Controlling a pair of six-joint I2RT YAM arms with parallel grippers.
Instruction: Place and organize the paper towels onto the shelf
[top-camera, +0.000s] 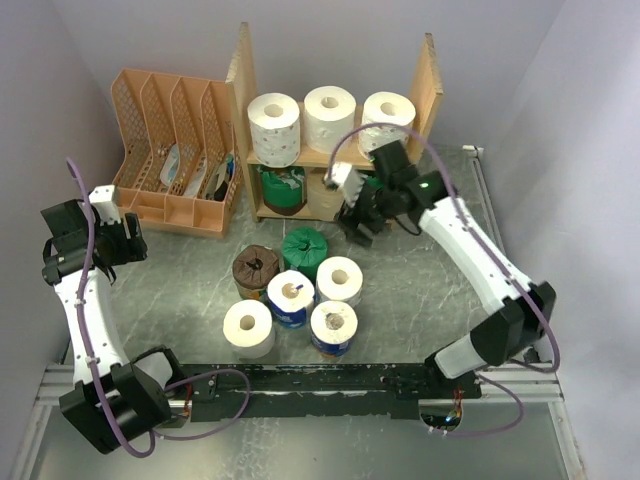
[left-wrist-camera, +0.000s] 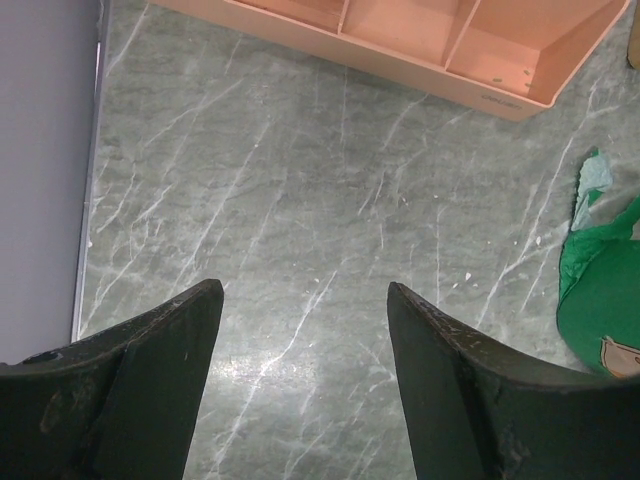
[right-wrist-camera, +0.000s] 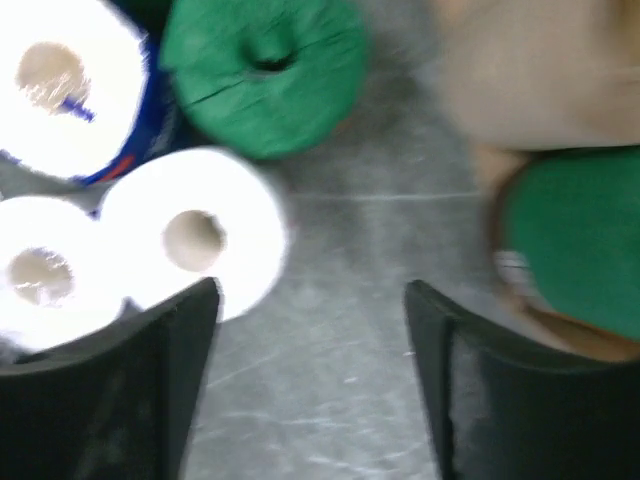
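The wooden shelf (top-camera: 432, 80) stands at the back, with three white paper towels (top-camera: 329, 112) on its upper tier. A green roll (top-camera: 284, 188) and a beige one (top-camera: 325, 195) sit on the lower tier. Several more rolls cluster on the table: brown (top-camera: 256, 270), green (top-camera: 305, 248), white (top-camera: 340, 278), blue-wrapped (top-camera: 291, 298). My right gripper (top-camera: 360, 225) hovers between shelf and cluster. It is open and empty (right-wrist-camera: 310, 300), over bare table beside a white roll (right-wrist-camera: 195, 235). My left gripper (top-camera: 125, 240) stays far left, open and empty (left-wrist-camera: 305, 300).
A peach slotted organizer (top-camera: 170, 150) stands left of the shelf, and its base shows in the left wrist view (left-wrist-camera: 430, 40). Grey walls close in on the left, back and right. A black rail (top-camera: 300, 385) runs along the near edge between the arm bases.
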